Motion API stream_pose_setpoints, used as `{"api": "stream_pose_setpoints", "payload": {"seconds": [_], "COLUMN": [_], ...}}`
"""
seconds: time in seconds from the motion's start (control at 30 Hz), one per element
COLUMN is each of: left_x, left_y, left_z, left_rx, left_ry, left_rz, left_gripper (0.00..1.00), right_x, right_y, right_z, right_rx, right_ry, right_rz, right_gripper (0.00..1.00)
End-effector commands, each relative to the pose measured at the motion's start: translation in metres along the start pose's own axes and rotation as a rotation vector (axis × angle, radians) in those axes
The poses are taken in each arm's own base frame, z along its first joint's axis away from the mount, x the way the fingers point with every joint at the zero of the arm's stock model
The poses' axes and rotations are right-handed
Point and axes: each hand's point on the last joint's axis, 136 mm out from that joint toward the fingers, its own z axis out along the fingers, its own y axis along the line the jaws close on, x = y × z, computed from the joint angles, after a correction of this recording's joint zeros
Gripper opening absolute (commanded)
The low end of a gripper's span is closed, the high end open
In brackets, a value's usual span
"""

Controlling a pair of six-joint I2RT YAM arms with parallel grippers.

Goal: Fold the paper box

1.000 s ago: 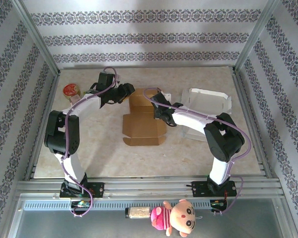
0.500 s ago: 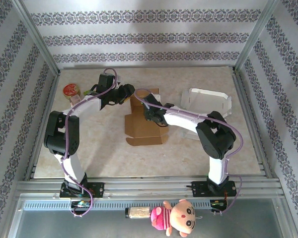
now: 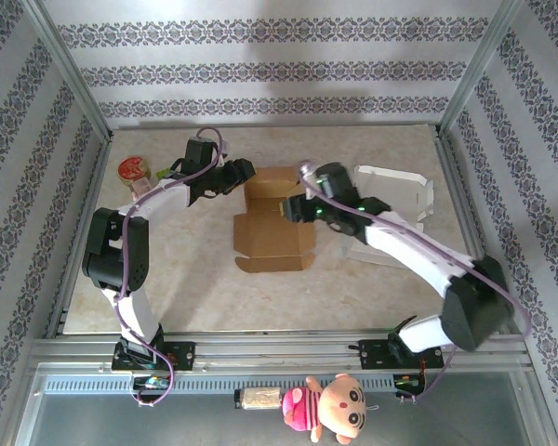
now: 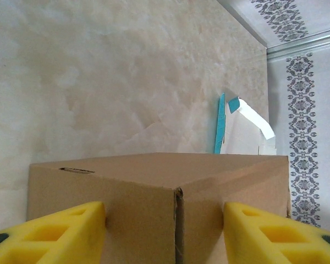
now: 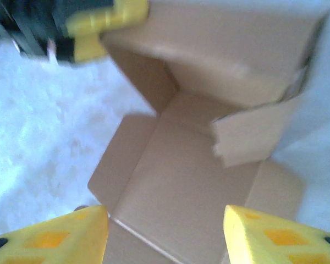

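The brown paper box sits half-folded mid-table, with the left hand parted at its far left corner, gripping nothing, and the right hand partly open and empty over its right side.

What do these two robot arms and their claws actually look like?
The left arm and right arm are white tubes with black joints, a thin purple cable looping along each. The left claw and right claw each have two blocky yellow fingers.
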Motion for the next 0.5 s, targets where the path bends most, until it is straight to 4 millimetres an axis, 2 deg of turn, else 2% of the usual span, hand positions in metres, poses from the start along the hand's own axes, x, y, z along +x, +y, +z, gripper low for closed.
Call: {"api": "stream_pose_setpoints", "payload": {"seconds": [0.0, 0.07, 0.13, 0.17, 0.27, 0.33, 0.47], "left_x": [0.017, 0.018, 0.019, 0.019, 0.018, 0.019, 0.021], "left_y": [0.007, 0.007, 0.006, 0.006, 0.005, 0.005, 0.006], "left_z": [0.004, 0.005, 0.005, 0.005, 0.004, 0.003, 0.003], "left_rx": [-0.043, -0.042, -0.04, -0.04, -0.04, -0.042, -0.043], "left_ry": [0.041, 0.044, 0.045, 0.044, 0.04, 0.039, 0.046], "left_rz": [0.03, 0.031, 0.031, 0.031, 0.035, 0.037, 0.035], "left_gripper": [0.56, 0.56, 0.56, 0.56, 0.56, 0.56, 0.56], "right_x": [-0.019, -0.022, -0.013, -0.006, 0.008, 0.011, 0.001], "right_y": [-0.025, -0.043, -0.052, -0.05, -0.057, -0.068, -0.077], "right_z": [-0.021, -0.021, -0.008, 0.0, 0.027, 0.045, 0.074], "right_rx": [0.004, 0.032, 0.055, 0.039, 0.07, 0.107, 0.142], "right_ry": [-0.138, -0.178, -0.14, -0.091, 0.031, 0.063, 0.072], "right_rz": [-0.165, -0.294, -0.443, -0.506, -0.63, -0.662, -0.621], "right_gripper": [0.6, 0.61, 0.63, 0.64, 0.65, 0.66, 0.64]}}
